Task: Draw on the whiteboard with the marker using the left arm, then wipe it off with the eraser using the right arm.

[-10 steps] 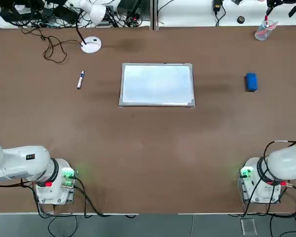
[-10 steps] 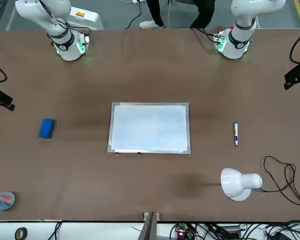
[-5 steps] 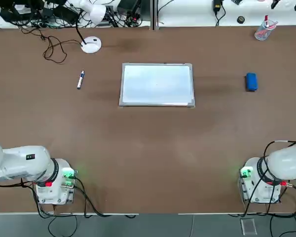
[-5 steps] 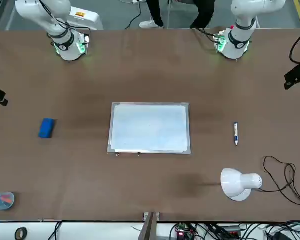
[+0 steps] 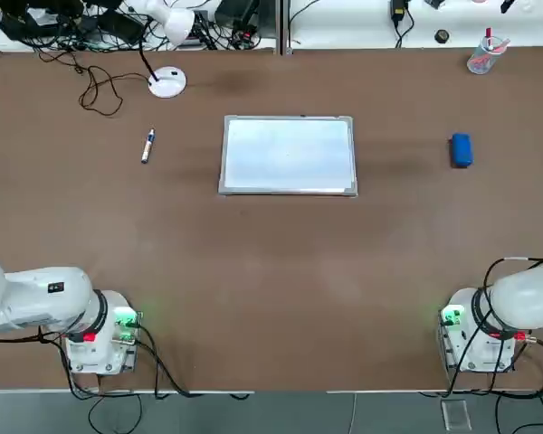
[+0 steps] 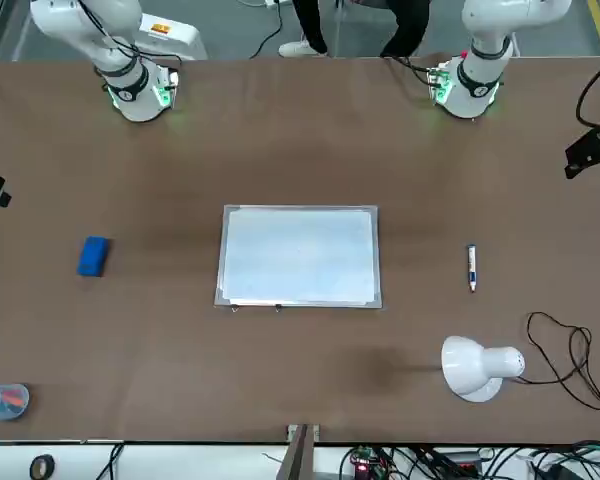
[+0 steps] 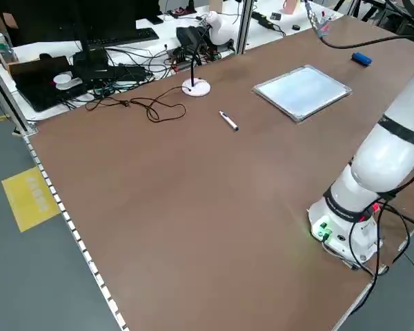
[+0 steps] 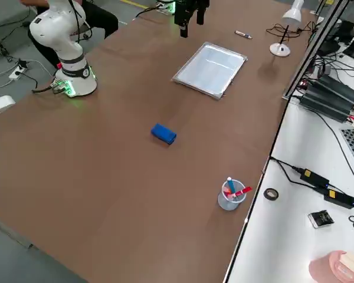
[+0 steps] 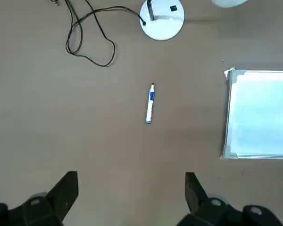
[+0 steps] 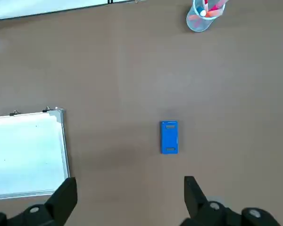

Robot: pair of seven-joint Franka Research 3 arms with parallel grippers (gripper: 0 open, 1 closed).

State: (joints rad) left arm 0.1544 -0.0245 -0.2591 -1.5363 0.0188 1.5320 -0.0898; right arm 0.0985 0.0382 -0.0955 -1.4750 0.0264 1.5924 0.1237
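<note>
brown worktop [image 5: 271, 262] fills my screens, cables and a monitor bench beyond its far edge. whiteboard [image 5: 288, 155] lies flat mid-table toward the far edge, and its face reads blank to me: that fits a board waiting for ink and equally one already wiped, so i won't call which. marker [image 5: 148, 146] lies on the worktop well to the board's left, near the far-left corner; eraser [image 5: 461, 150] sits well to the board's right. both lie loose, nothing holding them.

left gripper [image 9: 131, 188] hangs high over the marker's side, fingers spread wide with nothing between them. right gripper [image 10: 130, 193] hangs high over the eraser's side, fingers likewise apart and empty.

if drawing is what's due, my judgement is that the marker wants a grasp across its barrel at mid-length, pads squared to its long axis, so the tip stays steady on the board.

around it: desk lamp [image 5: 168, 82] stands just beyond the marker with its cord [image 5: 98, 89] looping toward the far-left corner, something to keep the wrist clear of. pen cup [image 5: 484, 54] stands at the far-right corner, well off the eraser.
</note>
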